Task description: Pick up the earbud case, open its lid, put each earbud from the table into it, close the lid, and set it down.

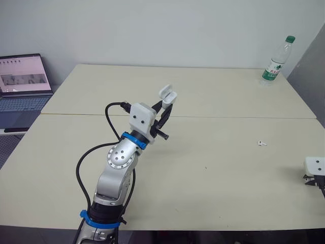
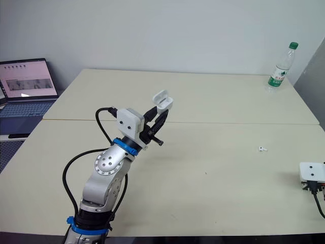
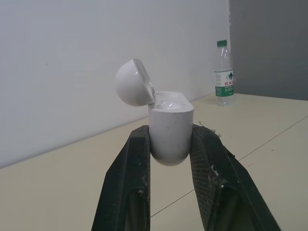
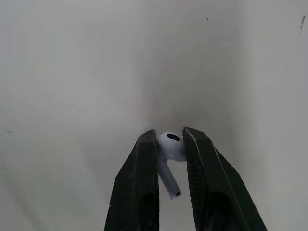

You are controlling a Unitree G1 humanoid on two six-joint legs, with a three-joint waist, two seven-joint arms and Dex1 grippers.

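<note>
My left gripper (image 1: 165,109) is raised over the middle of the table, shut on the white earbud case (image 1: 168,94). The case (image 3: 169,126) stands upright between the fingers with its lid (image 3: 134,83) hinged open. In the right wrist view my right gripper (image 4: 170,139) is shut on a white earbud (image 4: 171,153), held just above the table top, stem pointing back toward the wrist. That arm's wrist (image 1: 315,170) is at the table's right edge. A second earbud (image 1: 261,143) lies on the table right of centre.
A clear water bottle (image 1: 277,60) with a green cap stands at the far right corner. An open laptop (image 1: 23,84) sits off the table's left side. A seam (image 1: 228,117) runs across the table between its two halves.
</note>
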